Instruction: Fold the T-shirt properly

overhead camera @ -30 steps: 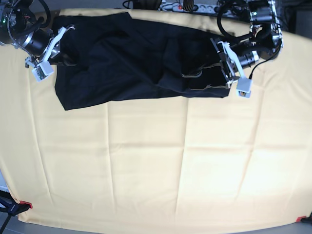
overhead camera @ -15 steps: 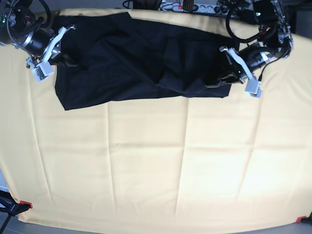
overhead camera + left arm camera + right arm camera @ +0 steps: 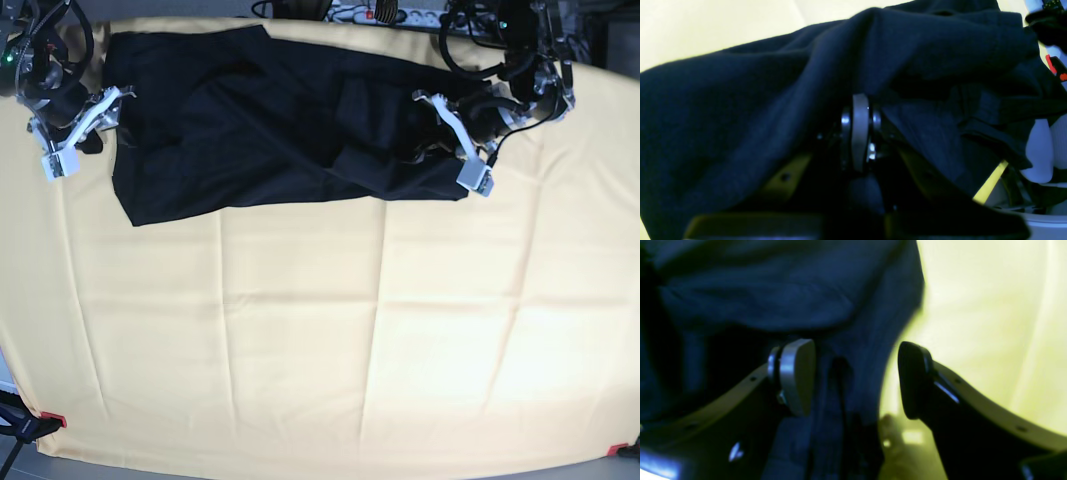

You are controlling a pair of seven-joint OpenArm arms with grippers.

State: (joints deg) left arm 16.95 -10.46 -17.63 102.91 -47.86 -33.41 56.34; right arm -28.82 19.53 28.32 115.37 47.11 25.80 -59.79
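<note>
Base view's got the dark T-shirt (image 3: 230,130) bunched up; left gripper (image 3: 425,155)'s closed, right gripper (image 3: 105,125)'s spread wide.

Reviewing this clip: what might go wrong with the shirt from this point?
The dark T-shirt has a diagonal, bunched layer, so pressing on might set creases. The right claw stands open with one finger over the pale cloth, so closing lower could pinch that cloth too.
</note>
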